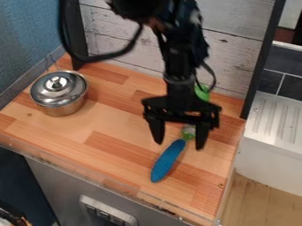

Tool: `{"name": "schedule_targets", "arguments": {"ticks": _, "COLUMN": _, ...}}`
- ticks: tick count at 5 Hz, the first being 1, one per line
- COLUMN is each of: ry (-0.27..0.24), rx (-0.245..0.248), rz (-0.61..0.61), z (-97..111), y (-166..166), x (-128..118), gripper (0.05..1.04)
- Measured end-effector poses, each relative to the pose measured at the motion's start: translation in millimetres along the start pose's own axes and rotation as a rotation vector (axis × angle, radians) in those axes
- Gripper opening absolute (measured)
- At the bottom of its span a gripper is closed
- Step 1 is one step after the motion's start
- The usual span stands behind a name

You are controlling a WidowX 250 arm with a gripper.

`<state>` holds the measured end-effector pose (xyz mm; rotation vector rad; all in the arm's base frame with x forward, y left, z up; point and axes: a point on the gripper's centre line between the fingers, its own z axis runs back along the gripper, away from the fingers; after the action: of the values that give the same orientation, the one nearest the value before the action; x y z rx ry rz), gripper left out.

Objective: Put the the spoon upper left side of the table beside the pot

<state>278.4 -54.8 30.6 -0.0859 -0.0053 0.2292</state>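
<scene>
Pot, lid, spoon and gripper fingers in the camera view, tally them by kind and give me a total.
Pot: 1
Lid: 1
Blue-handled spoon: 1
Gripper fingers: 2
Total: 5

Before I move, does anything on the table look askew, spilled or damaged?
Nothing stands out. The pot sits upright with its lid on, and the blue-handled spoon lies on the table below the claw. I can't identify the partly hidden green thing behind the claw.
</scene>
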Motion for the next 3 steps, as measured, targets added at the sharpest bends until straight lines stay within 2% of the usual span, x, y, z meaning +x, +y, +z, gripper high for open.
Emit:
{"name": "schedule_targets", "arguments": {"ticks": 1, "ry": 0.021, "rx": 0.049, "rz": -0.035, "z": -18, "y": 4, "x": -6, "gripper": 1.001}}
{"name": "schedule_targets", "arguments": {"ticks": 2, "ry": 0.009, "rx": 0.117, "rz": -0.029, "z": -26, "y": 9, "x": -11, "gripper": 1.001}}
{"name": "schedule_targets", "arguments": {"ticks": 3, "ry": 0.004, "rx": 0.150, "rz": -0.015, "z": -27, "y": 14, "x": -12, "gripper": 0.948}}
